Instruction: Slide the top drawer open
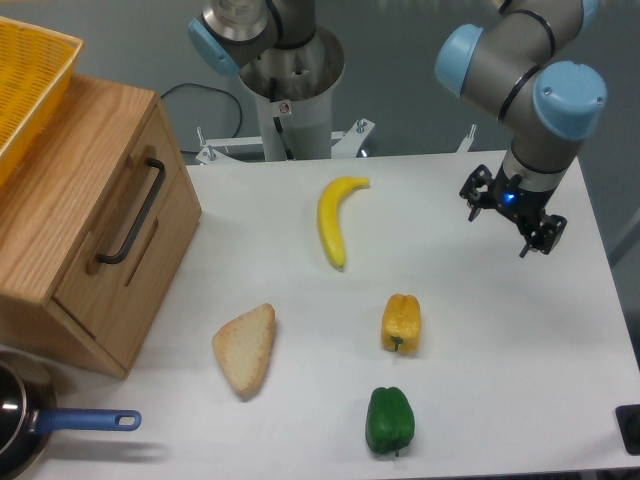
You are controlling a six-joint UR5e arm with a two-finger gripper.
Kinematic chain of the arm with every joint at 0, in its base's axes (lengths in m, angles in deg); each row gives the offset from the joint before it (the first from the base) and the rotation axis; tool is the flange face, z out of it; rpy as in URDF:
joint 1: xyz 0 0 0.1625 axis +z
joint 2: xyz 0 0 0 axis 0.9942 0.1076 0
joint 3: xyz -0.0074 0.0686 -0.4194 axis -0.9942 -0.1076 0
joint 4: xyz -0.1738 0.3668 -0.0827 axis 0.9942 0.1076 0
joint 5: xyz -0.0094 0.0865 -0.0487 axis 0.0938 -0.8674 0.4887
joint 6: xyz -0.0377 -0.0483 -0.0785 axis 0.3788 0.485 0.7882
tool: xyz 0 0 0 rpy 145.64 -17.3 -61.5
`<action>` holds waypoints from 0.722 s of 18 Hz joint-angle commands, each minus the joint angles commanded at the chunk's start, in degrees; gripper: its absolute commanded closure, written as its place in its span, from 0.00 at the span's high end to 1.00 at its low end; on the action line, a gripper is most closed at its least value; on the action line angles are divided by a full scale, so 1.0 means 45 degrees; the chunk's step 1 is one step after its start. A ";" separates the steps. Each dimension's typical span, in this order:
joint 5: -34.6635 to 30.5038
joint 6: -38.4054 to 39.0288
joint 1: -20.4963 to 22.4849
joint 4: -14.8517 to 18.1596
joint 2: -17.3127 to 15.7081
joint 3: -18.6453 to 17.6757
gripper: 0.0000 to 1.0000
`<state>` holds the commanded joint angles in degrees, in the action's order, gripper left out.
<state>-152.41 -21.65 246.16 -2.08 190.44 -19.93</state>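
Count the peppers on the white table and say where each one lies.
2. The yellow pepper lies right of the bread slice; the green pepper lies just below it, near the table's front edge.

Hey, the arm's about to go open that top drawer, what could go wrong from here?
The gripper sits far right, while the black handle of the top drawer is far left; crossing low could knock the banana. The handle bar is slim and angled, so the fingers might slip. The opening drawer may push the bread slice.

white table [520, 330] bears wooden cabinet [70, 230], banana [335, 215], bread [247, 348], two peppers [401, 323], pan [30, 425]
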 joint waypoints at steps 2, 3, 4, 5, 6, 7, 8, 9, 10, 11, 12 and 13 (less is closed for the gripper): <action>0.0019 -0.0058 0.0000 0.0000 -0.0019 0.0000 1.00; -0.0019 -0.0001 -0.0019 0.0000 -0.0039 0.0039 1.00; -0.0020 0.0000 -0.0039 0.0000 -0.0020 0.0078 1.00; 0.0000 -0.0019 -0.0020 0.0000 -0.0020 0.0097 1.00; 0.0000 -0.0020 -0.0020 0.0000 -0.0039 0.0078 1.00; 0.0019 -0.0097 0.0000 0.0000 -0.0058 0.0059 1.00; 0.0020 -0.0136 0.0019 0.0000 -0.0097 0.0059 1.00; 0.0020 -0.0175 0.0078 -0.0058 -0.0117 -0.0038 1.00; 0.0020 -0.0176 0.0117 -0.0097 -0.0117 -0.0252 1.00; 0.0020 -0.0156 0.0137 -0.0330 -0.0195 -0.0428 1.00; 0.0000 -0.0060 0.0137 -0.0699 -0.0253 -0.0642 1.00; -0.0019 -0.0001 0.0137 -0.0993 -0.0331 -0.0896 1.00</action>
<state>-152.50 -21.66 246.77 -6.54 188.95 -23.96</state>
